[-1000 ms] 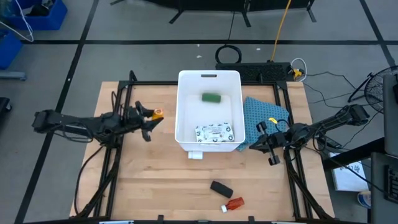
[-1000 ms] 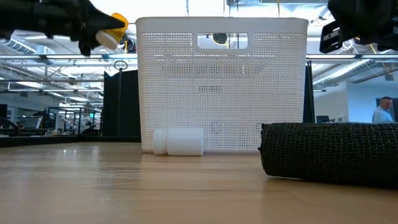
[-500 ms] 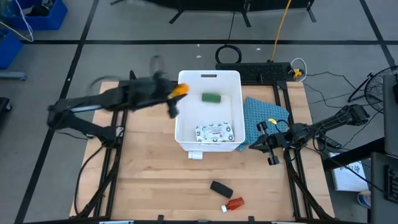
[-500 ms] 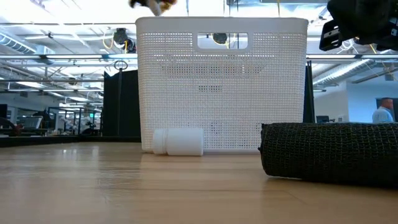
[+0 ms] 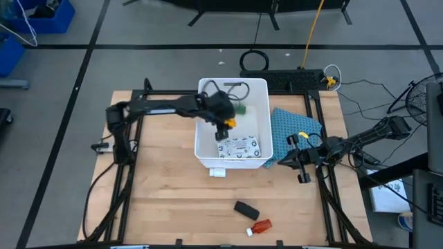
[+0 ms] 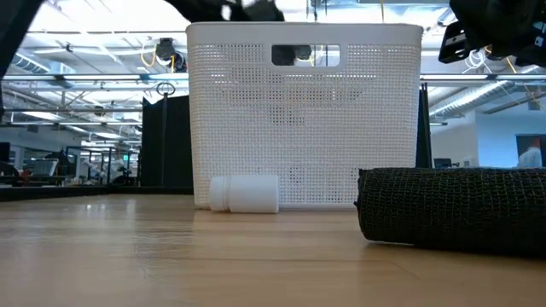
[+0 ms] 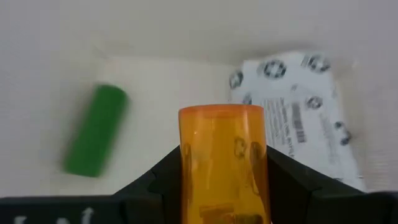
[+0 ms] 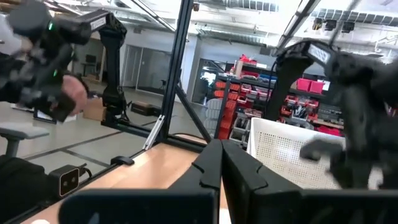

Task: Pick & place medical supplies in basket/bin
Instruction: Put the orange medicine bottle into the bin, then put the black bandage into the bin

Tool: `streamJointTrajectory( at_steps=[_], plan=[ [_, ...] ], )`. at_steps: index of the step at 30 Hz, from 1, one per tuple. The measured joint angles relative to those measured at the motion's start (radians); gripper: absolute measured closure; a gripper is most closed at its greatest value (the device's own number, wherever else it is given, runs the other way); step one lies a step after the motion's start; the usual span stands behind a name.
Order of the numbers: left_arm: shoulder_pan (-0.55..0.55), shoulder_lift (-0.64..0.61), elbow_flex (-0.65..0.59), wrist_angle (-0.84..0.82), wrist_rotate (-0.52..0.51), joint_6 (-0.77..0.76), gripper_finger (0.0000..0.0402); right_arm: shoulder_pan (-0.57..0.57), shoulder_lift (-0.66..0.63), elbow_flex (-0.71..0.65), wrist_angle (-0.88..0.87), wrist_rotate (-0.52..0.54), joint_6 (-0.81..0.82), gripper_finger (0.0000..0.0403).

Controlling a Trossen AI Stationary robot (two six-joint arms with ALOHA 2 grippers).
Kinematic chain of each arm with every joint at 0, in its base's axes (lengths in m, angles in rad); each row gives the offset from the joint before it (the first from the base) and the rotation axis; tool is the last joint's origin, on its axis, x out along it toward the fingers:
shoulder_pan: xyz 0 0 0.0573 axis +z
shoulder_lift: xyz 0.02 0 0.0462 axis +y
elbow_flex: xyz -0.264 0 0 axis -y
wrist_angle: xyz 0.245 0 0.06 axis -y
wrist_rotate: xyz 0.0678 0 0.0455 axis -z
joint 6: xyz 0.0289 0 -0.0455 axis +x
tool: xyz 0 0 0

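Left pincer (image 5: 227, 123) over the tall white plastic tub (image 5: 205, 142), clamped on the orange-and-white vial (image 7: 222, 158); green block (image 7: 96, 130) and flat white printed packet (image 7: 297, 104) lie inside the tub. Right pincer (image 8: 221, 163) pressed closed, empty, beside the tub above the tabletop (image 5: 166, 194).

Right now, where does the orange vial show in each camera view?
High view: orange vial in the left gripper, over the white tub.
Low view: not visible.
Left wrist view: vial centre, between the fingers.
Right wrist view: not visible.
Shared landmark: the white tub.
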Motion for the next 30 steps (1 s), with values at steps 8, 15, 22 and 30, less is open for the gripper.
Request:
streamJointTrajectory(
  at_steps=[8,15,22,30],
  plan=[
    [0.006,0.160,0.000,0.003,0.070,-0.009,0.0232,0.000,0.000,0.000,-0.005,0.000,-0.002,0.0403],
    [0.005,0.186,0.000,0.012,0.043,-0.011,0.0227,0.000,0.000,0.000,-0.002,0.000,-0.027,0.0403],
    [0.002,0.148,0.002,0.004,0.027,-0.023,0.0148,0.000,0.000,0.000,-0.004,0.000,-0.026,0.0403],
    [-0.011,0.147,0.181,-0.183,0.000,0.073,0.0056,0.000,0.002,0.000,-0.005,-0.001,-0.032,0.0403]
  ],
)
